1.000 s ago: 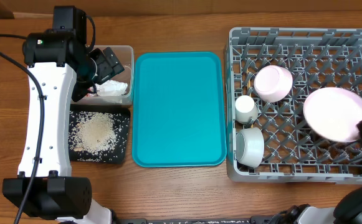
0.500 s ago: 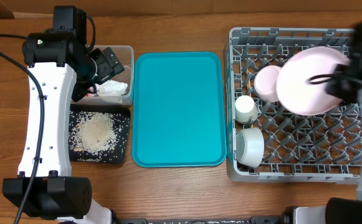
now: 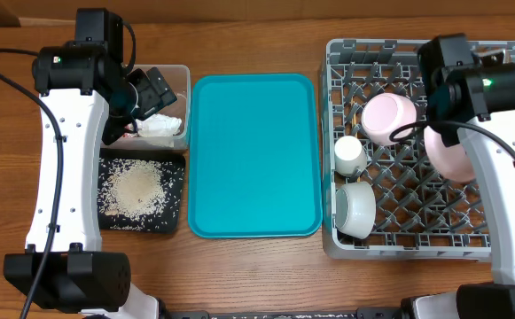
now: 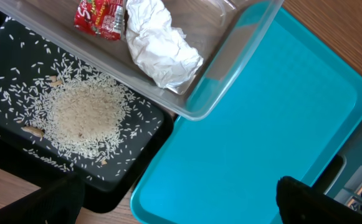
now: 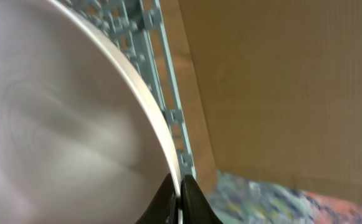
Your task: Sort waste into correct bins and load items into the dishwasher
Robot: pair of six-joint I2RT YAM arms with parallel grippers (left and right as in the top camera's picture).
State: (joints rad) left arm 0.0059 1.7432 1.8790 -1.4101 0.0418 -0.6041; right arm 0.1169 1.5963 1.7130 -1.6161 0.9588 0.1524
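Right gripper (image 5: 179, 191) pressed together on the thin rim of the pale pink plate (image 5: 56, 124), holding it tilted over the grey dish rack (image 3: 417, 232). Stiff, smooth and probably breakable, the plate looks liable to slip or swing from so narrow an edge hold. Far across the table, the left gripper (image 3: 161, 96) hangs spread wide and empty above the clear tub (image 3: 175, 73).

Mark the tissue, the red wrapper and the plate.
tissue (image 4: 159, 46), left wrist view, middle of the wad.
red wrapper (image 4: 100, 15), left wrist view, printed face.
plate (image 3: 445, 159), overhead view, visible pink face.
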